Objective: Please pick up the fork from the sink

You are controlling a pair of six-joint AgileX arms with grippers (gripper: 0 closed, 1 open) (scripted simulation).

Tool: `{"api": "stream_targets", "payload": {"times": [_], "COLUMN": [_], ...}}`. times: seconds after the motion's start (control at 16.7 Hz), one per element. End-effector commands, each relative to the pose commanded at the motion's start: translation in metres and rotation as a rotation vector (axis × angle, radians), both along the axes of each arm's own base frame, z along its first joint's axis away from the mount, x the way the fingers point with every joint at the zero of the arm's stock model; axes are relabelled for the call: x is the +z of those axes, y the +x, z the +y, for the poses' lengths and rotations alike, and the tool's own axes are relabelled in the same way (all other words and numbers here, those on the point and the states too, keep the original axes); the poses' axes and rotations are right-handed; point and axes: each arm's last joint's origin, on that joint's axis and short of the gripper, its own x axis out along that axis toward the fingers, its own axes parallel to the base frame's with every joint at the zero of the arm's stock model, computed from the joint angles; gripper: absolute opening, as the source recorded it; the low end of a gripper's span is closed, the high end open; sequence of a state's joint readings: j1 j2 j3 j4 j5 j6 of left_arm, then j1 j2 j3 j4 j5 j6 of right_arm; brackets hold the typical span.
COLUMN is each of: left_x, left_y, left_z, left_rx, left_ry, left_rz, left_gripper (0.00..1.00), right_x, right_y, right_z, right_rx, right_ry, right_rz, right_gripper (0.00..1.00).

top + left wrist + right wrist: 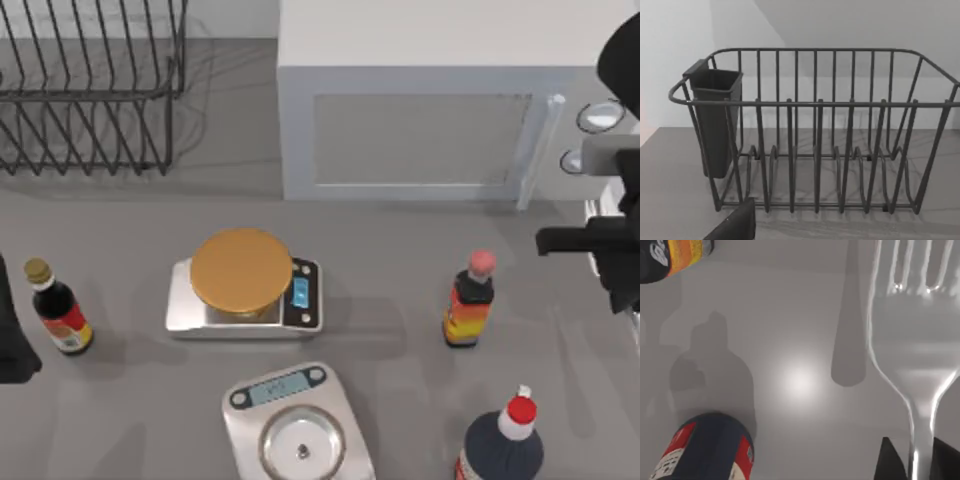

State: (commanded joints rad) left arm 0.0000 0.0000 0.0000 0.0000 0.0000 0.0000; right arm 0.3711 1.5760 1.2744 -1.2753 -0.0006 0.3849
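Fork (912, 347) held by the right gripper (912, 462): right wrist view has the silver handle running down between the two dark fingertips (890, 462), clamped on it, tines pointing away from the wrist, fork off the grey table (400, 330) with its shadow on the surface beneath. In the top view the right arm sits at the far right edge, in front of the white microwave (430, 110) (fork itself not made out from above). Same wrist view also catches part of the orange-banded bottle (675, 255) and the lower part of the dark bottle with red label (710, 450).

Left arm parked at the table's left edge, a dark piece of it beside the small soy-type bottle with tan cap (58, 308). Can't tell whether the left fingers are open or closed; just a dark corner of the left gripper (735, 225) in its wrist view. That view looks at the black wire dish rack (815, 140) with a dark utensil cup (715, 120) hung on one end; rack stands at the table's back left.

Mid table: silver scale with a round tan platter (242, 270), and nearer the front a second scale with a round steel pan (300, 425). Pink-capped bottle (470, 300) stands right of centre, red-capped dark bottle (505, 445) at front right.
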Motion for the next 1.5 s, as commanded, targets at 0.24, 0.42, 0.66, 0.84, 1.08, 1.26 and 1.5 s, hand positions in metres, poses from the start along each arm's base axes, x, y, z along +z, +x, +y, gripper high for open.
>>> {"api": "stream_targets", "payload": {"times": [0.24, 0.42, 0.66, 0.84, 1.08, 1.26, 1.5], "left_x": [0.000, 0.000, 0.000, 0.000, 0.000, 0.000, 0.000], "left_y": [0.000, 0.000, 0.000, 0.000, 0.000, 0.000, 0.000], "left_z": [0.000, 0.000, 0.000, 0.000, 0.000, 0.000, 0.000], "left_rx": [0.000, 0.000, 0.000, 0.000, 0.000, 0.000, 0.000], "left_ry": [0.000, 0.000, 0.000, 0.000, 0.000, 0.000, 0.000], "left_rz": [0.000, 0.000, 0.000, 0.000, 0.000, 0.000, 0.000], "left_gripper": [1.00, 1.00, 1.00, 1.00, 1.00, 1.00, 1.00], "right_x": [-0.048, -0.080, -0.089, -0.089, -0.089, -0.089, -0.089], "right_y": [0.003, -0.001, -0.003, -0.003, -0.003, -0.003, -0.003], "right_z": [0.002, 0.001, 0.000, 0.000, 0.000, 0.000, 0.000], "right_rx": [0.002, 0.004, 0.004, 0.004, 0.004, 0.004, 0.004], "right_ry": [0.007, 0.005, 0.002, 0.002, 0.002, 0.002, 0.002], "right_rz": [-0.018, -0.014, -0.006, -0.006, -0.006, -0.006, -0.006], "right_gripper": [0.00, 0.00, 0.00, 0.08, 0.38, 0.60, 0.90]}}
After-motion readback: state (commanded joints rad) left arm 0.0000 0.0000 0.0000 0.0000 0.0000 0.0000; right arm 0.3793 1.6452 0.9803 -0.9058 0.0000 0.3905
